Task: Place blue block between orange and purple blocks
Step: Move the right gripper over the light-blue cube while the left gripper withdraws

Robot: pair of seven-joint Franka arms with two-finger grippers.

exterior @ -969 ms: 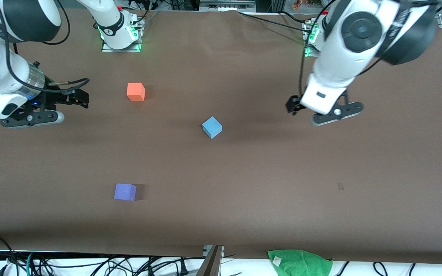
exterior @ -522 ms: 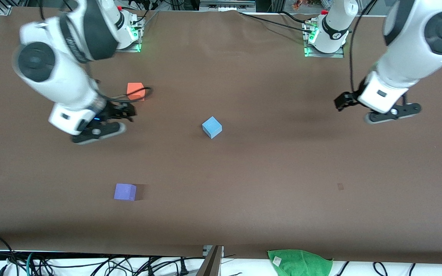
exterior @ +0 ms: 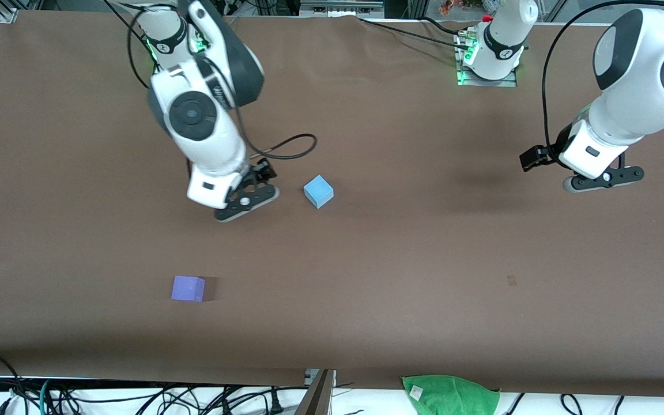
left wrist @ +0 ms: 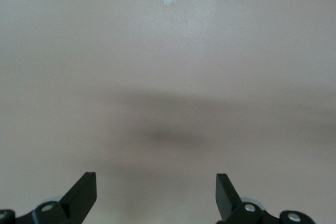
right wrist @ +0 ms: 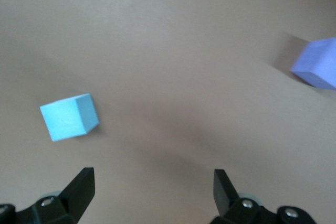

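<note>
Right gripper (exterior: 251,196) over the table (exterior: 401,259) just beside the blue block (exterior: 318,191), fingers spread and empty.

The blue block sits mid-table, alone; the purple block (exterior: 188,288) lies nearer the front camera, toward the right arm's end; the orange block is hidden by the right arm; the left gripper (exterior: 600,178) waits over bare table at the left arm's end, fingers (left wrist: 84,192) apart, holding nothing.

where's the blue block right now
In the front view the blue block sits mid-table, beside the right claw, farther from the camera than the purple block.
</note>
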